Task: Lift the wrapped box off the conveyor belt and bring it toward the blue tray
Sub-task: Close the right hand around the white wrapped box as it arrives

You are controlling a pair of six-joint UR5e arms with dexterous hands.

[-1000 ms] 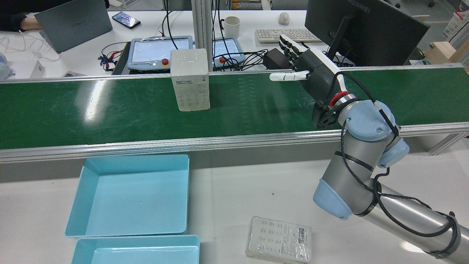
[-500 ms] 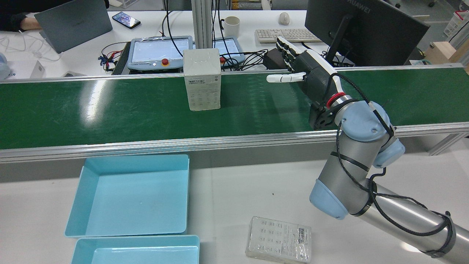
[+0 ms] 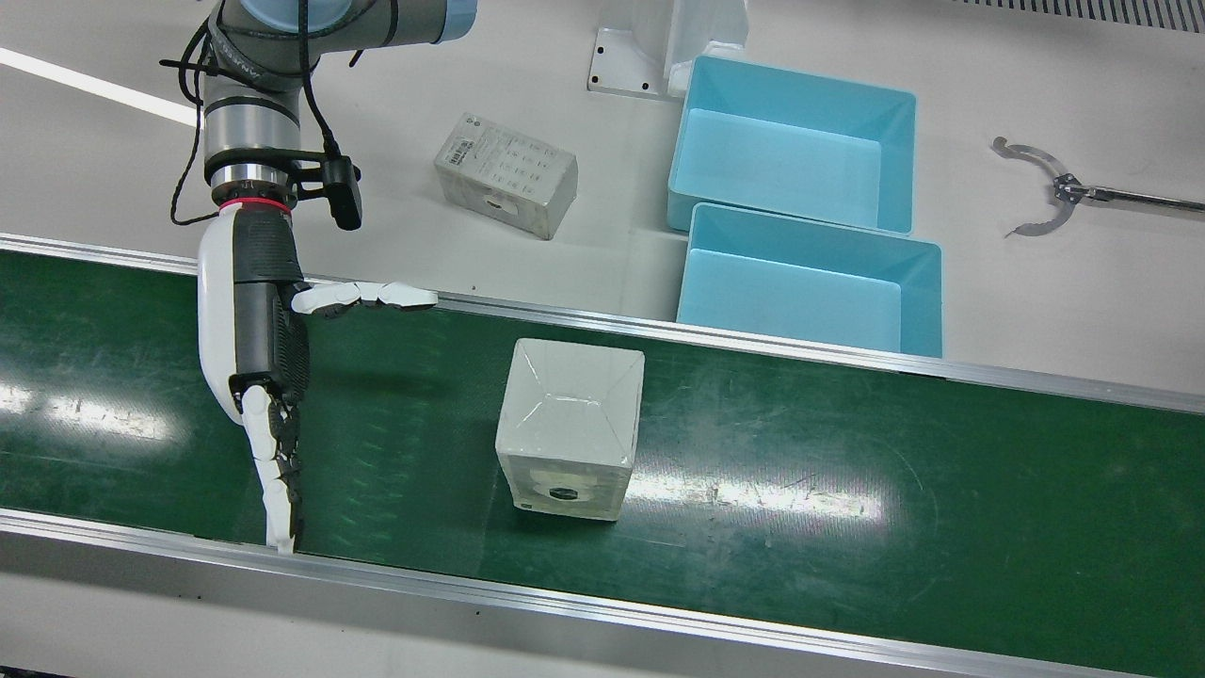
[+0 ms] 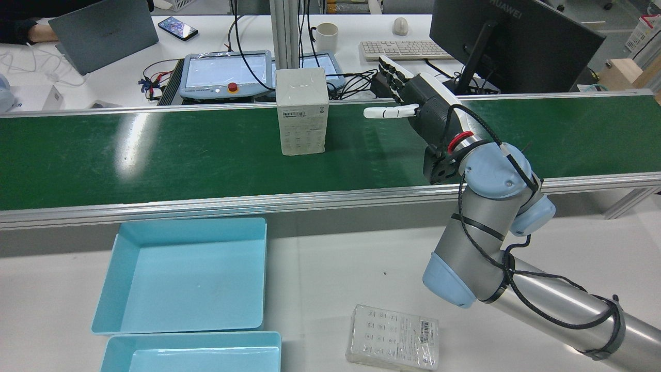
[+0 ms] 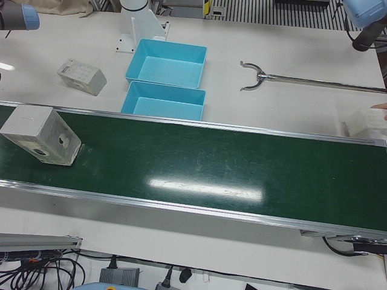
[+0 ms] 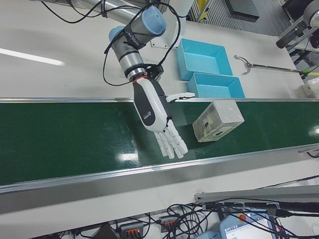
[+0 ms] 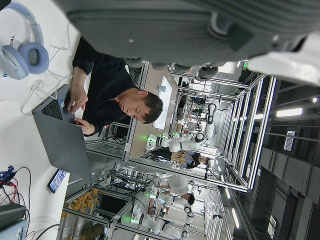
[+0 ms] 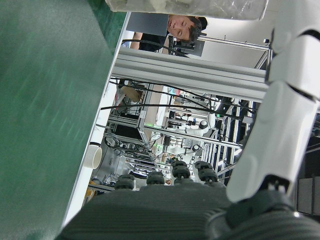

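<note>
The wrapped box [image 3: 570,428] is a white carton in clear film. It stands upright on the green conveyor belt [image 3: 847,490]; it also shows in the rear view [image 4: 302,111] and the right-front view [image 6: 218,121]. My right hand [image 3: 264,348] hovers over the belt, open, fingers straight and thumb spread toward the box, a gap apart from it and holding nothing; it also shows in the rear view [image 4: 423,101]. Two blue trays [image 3: 800,282] sit on the white table beside the belt. My left hand [image 7: 200,30] shows only as a blurred underside in its own view.
A second wrapped box [image 3: 506,174] lies flat on the table near the right arm's base. A metal claw tool [image 3: 1045,193] lies past the trays. Aluminium rails [image 4: 310,199] edge the belt. Monitors, pendants and a person are behind the belt's far side.
The wrapped box has ridden the belt toward my right hand. The right hand and arm have shifted slightly toward the box, still open.
</note>
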